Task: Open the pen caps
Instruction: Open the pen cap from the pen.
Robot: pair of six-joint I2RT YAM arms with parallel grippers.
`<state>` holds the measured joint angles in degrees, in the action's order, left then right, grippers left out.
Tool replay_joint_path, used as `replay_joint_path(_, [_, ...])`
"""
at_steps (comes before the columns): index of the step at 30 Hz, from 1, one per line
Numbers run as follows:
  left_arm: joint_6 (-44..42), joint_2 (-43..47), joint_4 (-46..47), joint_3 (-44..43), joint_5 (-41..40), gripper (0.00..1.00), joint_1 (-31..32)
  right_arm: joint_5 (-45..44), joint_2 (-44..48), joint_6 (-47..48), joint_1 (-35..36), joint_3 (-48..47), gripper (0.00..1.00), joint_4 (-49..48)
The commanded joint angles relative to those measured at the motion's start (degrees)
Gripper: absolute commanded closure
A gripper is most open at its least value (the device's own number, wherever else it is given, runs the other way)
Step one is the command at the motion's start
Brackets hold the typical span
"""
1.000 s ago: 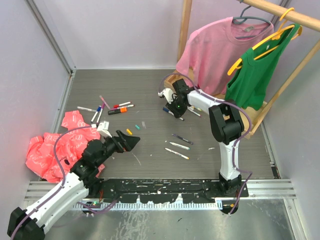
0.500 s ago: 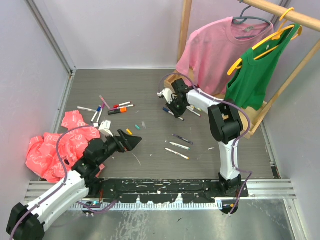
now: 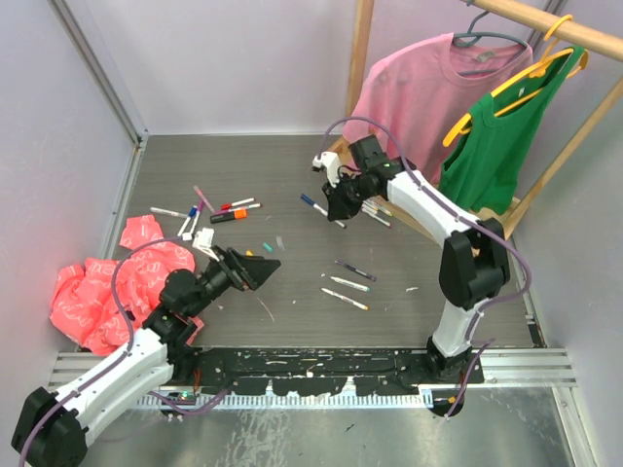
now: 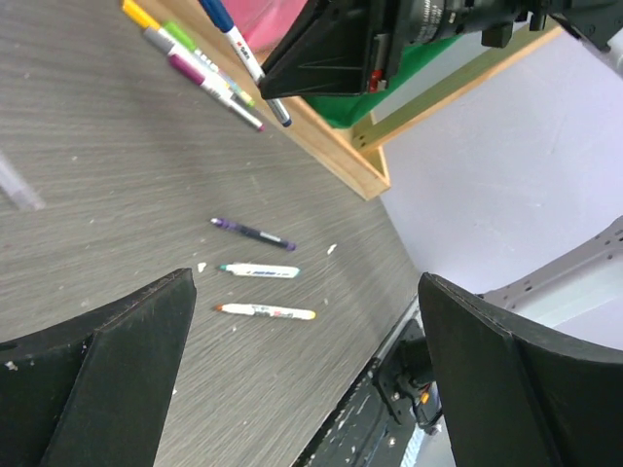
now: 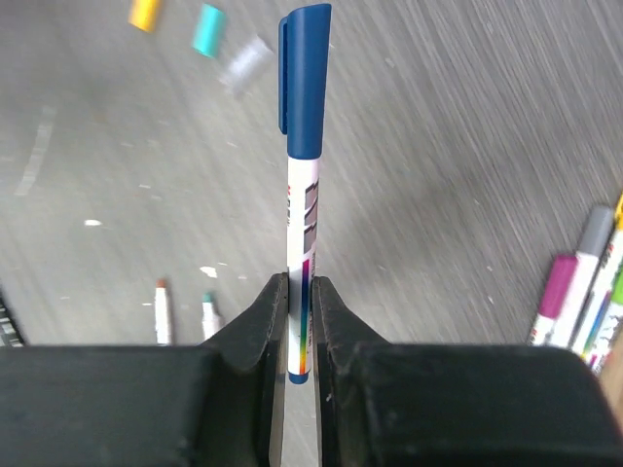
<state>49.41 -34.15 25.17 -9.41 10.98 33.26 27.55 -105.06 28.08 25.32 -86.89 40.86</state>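
Right tool (image 5: 299, 297) clamps a blue-capped pen (image 5: 304, 195) near the wooden rack (image 3: 363, 58); left tool (image 3: 257, 269) gapes empty beside a teal pen cap (image 5: 207, 29).

Robot lab cell, plain panel walls (image 3: 243, 58), alu rail (image 3: 531, 362)

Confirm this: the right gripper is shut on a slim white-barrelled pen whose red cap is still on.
Wrong on the colour only. The right wrist view shows the right gripper shut on the slim white-barrelled pen, and its plastic cap, still on, is blue, not red.
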Motion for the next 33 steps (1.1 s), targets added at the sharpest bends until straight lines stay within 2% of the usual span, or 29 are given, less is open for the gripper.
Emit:
replay_joint_path(1, [1.7,0.2,11.4,-2.7,1.2,0.02,-0.2,15.5,8.1,-1.8,0.1,1.9,0.99,0.7])
replay_joint_path(7, [3.9,-0.4,14.3,-5.9,-4.0,0.02,0.2,25.9,16.0,-3.5,0.1,8.3,0.99,-2.3])
replay_joint_path(12, [1.3,-4.4,15.5,-8.7,-11.6,0.01,3.4,31.0,18.8,-4.0,0.1,10.9,0.99,-3.6])
replay_joint_path(17, [-0.8,-11.5,17.7,-12.1,-17.7,0.00,7.4,33.0,19.8,-4.1,0.2,11.8,0.99,-4.1])
replay_joint_path(23, [-2.8,-20.0,19.5,-16.6,-25.8,0.04,12.7,33.3,19.5,-4.3,0.5,12.4,0.99,-4.4])
replay_joint_path(26, [-2.9,-22.5,19.9,-18.0,-30.6,0.11,14.5,32.9,19.5,-4.2,0.8,12.5,0.99,-4.6])
replay_joint_path(28, [-2.7,-23.7,19.9,-18.7,-31.7,0.21,15.1,32.5,19.3,-4.1,1.0,12.6,0.99,-4.6])
replay_joint_path(33, [-1.2,-26.3,19.6,-20.1,-32.4,0.38,16.1,31.5,18.8,-4.0,1.6,12.6,0.99,-4.5])
